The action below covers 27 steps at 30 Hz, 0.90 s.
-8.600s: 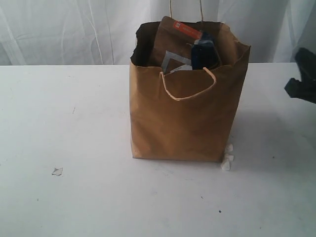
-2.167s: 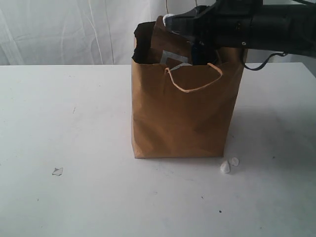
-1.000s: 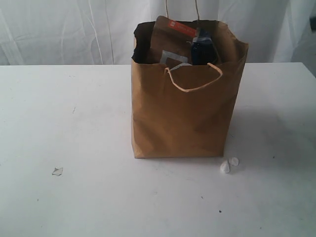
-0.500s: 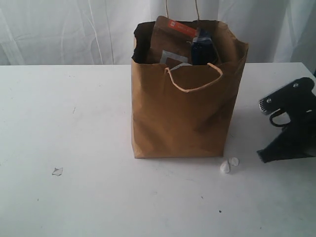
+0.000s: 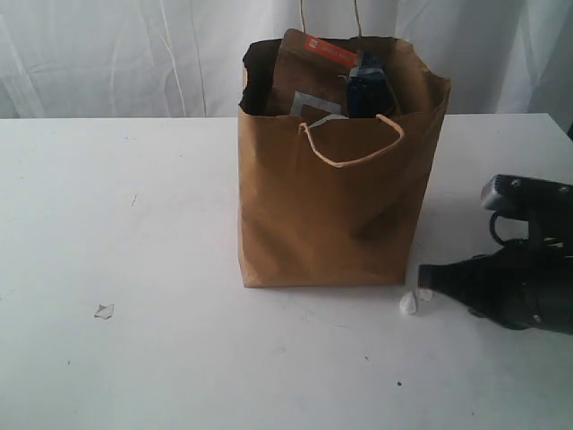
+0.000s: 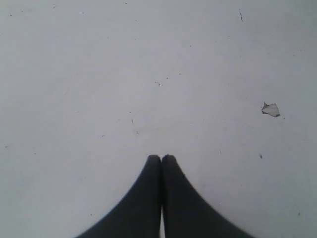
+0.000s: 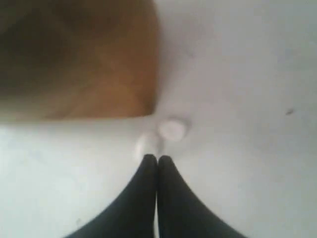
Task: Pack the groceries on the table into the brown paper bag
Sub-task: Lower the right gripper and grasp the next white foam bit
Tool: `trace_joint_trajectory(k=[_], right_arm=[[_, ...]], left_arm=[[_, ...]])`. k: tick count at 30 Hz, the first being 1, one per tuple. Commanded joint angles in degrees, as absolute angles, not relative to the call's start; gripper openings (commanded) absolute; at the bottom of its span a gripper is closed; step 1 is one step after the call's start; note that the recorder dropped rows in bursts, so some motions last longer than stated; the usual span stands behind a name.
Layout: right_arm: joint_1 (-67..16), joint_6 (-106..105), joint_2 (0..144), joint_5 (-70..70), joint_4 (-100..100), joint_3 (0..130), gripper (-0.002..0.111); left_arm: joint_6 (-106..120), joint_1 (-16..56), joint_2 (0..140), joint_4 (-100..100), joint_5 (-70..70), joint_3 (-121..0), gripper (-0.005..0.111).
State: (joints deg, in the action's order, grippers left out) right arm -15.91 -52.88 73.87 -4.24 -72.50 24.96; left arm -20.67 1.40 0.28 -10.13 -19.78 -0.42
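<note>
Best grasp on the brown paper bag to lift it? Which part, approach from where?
Probably the rear cord handle: it stands upright above the rim of the brown paper bag, clear of the contents, so come from above and pinch across the cord. The front handle lies flat against the wall, leaving no finger gap. The rear loop's top is out of frame.

A: Where is room lying open around the brown paper bag (image 5: 331,215)?

B: In the exterior view, from its 7 to its 11 o'clock, the table (image 5: 134,224) is lying bare. Only a tiny flake (image 5: 104,311) is sitting near 8.

A: And what is standing in the way?

B: At 4 o'clock the right gripper (image 5: 425,278) is lying low, tips together, just beside two white bits (image 5: 409,303). The brown foil pouch (image 5: 309,67) is crowding the bag's mouth.
</note>
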Motion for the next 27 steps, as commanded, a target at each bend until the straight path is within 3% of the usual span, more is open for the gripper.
trace_joint_trajectory(k=[1,9,15,18,22,24,27], right_arm=[[-15.94,-57.07,71.46,-21.69,-60.98,25.28,0.0],[-15.94,-25.31,72.94,-46.45,-5.57,39.53,0.0],[-15.94,-32.47,77.83,-42.19,-0.83,45.5,0.002],[-15.94,-38.72,79.73,-38.61,1.13,45.5,0.018],[-15.94,-40.84,84.47,-37.92,1.13,45.5,0.052],[-15.94,-40.84,87.14,-35.46,1.13,45.5,0.057],[-15.94,-39.8,89.76,-29.23,1.13,45.5,0.056]], left_arm=[[-20.72,1.74,0.0,-10.11,-21.99,0.0,0.0],[-20.72,1.74,0.0,-10.11,-21.99,0.0,0.0],[-20.72,1.74,0.0,-10.11,-21.99,0.0,0.0],[-20.72,1.74,0.0,-10.11,-21.99,0.0,0.0],[-20.72,1.74,0.0,-10.11,-21.99,0.0,0.0],[-20.72,1.74,0.0,-10.11,-21.99,0.0,0.0],[-20.72,1.74,0.0,-10.11,-21.99,0.0,0.0]])
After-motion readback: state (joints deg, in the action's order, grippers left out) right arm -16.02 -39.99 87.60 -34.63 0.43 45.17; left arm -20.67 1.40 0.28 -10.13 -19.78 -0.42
